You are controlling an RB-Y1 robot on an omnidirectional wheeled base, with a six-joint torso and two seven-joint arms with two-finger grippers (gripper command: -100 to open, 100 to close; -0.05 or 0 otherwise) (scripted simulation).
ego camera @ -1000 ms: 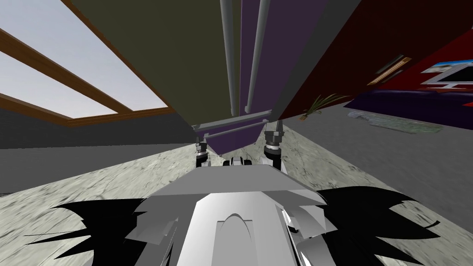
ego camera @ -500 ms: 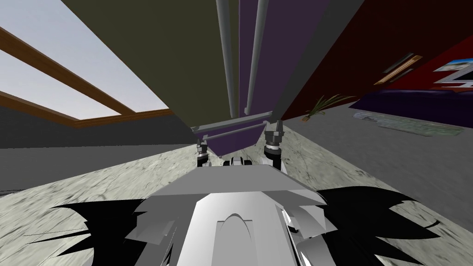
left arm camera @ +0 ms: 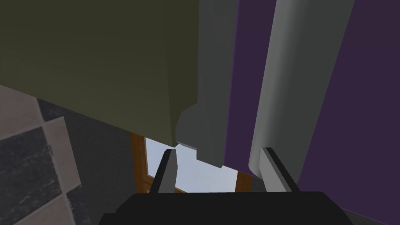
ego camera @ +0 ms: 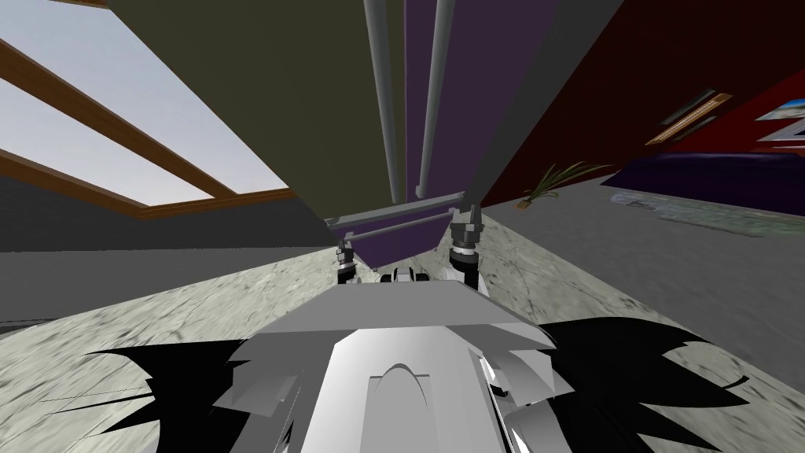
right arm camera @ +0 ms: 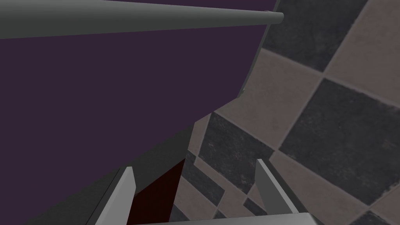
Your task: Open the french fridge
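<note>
The fridge stands right in front of me with an olive left door [ego camera: 259,102] and a purple right door [ego camera: 464,79]. Each door carries a long grey handle [ego camera: 381,94] [ego camera: 436,94] by the middle seam. My left gripper [ego camera: 343,253] is low at the fridge. In the left wrist view the left gripper [left arm camera: 220,164] is open, and the left end of the upper horizontal grey bar lies between its fingers without touching them. The lower horizontal grey bar runs just past one finger [left arm camera: 273,168]. My right gripper [right arm camera: 195,183] stands open and empty beside the purple front [right arm camera: 97,97].
Two horizontal grey bars [ego camera: 393,211] cross the purple lower drawers. A window with a brown frame [ego camera: 94,141] lies to the left. To the right are a dark red wall [ego camera: 629,94], a potted plant [ego camera: 550,181] and a dark purple piece of furniture [ego camera: 707,173].
The whole head view has shifted slightly, so I have moved a little. Both grippers keep their places in front of the fridge.
</note>
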